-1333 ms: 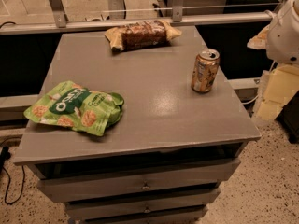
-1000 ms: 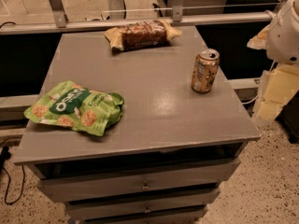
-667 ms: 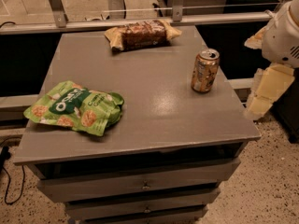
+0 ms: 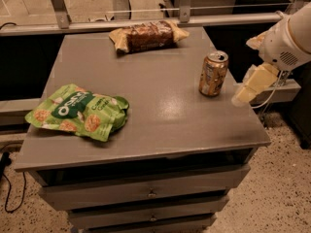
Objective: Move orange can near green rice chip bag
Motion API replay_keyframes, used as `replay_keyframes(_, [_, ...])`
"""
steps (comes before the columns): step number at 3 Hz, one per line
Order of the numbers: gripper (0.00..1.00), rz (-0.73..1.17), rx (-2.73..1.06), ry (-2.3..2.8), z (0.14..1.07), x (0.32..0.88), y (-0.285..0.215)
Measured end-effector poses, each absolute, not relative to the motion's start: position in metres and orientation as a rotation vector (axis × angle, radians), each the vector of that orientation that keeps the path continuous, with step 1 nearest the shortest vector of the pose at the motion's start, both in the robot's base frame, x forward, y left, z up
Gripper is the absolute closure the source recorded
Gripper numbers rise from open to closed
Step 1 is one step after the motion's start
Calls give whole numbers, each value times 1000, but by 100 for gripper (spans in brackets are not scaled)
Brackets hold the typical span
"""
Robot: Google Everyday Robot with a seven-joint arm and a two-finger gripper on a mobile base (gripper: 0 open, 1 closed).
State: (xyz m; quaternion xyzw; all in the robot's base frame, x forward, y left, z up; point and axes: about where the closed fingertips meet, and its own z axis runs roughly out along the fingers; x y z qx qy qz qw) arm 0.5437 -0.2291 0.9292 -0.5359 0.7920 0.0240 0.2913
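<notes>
The orange can (image 4: 213, 74) stands upright near the right edge of the grey table (image 4: 160, 115). The green rice chip bag (image 4: 78, 111) lies flat near the table's left front edge, well apart from the can. My gripper (image 4: 252, 84) hangs over the table's right edge, just right of the can and not touching it. It holds nothing that I can see.
A brown snack bag with tan ends (image 4: 147, 36) lies at the table's back edge. A metal rail (image 4: 146, 21) runs behind the table. Drawers (image 4: 146, 191) sit under the tabletop. Speckled floor lies to the right.
My arm and gripper have moved left, toward the can. The can and both bags have not moved.
</notes>
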Motion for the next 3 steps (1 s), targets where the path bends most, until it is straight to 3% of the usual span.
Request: replay_keyframes(3, [0,422,-1110,1870,908,615,-201])
